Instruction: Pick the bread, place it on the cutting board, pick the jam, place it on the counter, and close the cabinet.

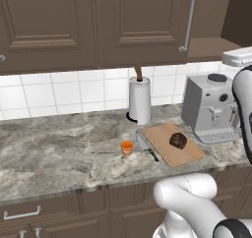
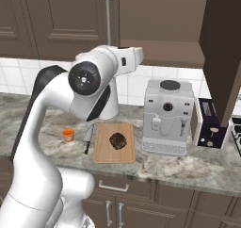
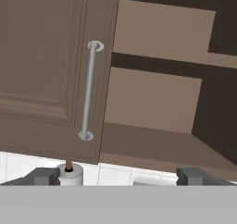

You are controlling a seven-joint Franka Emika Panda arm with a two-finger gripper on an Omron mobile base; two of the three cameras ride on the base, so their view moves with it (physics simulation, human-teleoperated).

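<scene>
dark brown bread [image 1: 177, 140] already sits on the cutting board [image 1: 170, 151]; the orange jam [image 1: 127, 147] stands on the counter [image 1: 59, 153]; only the open cabinet [image 3: 152, 98] door remains; the gripper [image 3: 120, 176], fingers spread and empty, faces it.

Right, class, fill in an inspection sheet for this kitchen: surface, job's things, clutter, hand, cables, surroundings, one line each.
Surface: counter, marbled stone.
Job's things: bread lies on cutting board; jam stands on the counter left of the board; cabinet has one door open, shelves bare.
Clutter: knife beside the board, paper towel roll, coffee machine, toaster.
Hand: hand open, holding nothing, facing the cabinet.
Cables: nothing seen.
Surroundings: white tiled wall, drawers below.
</scene>
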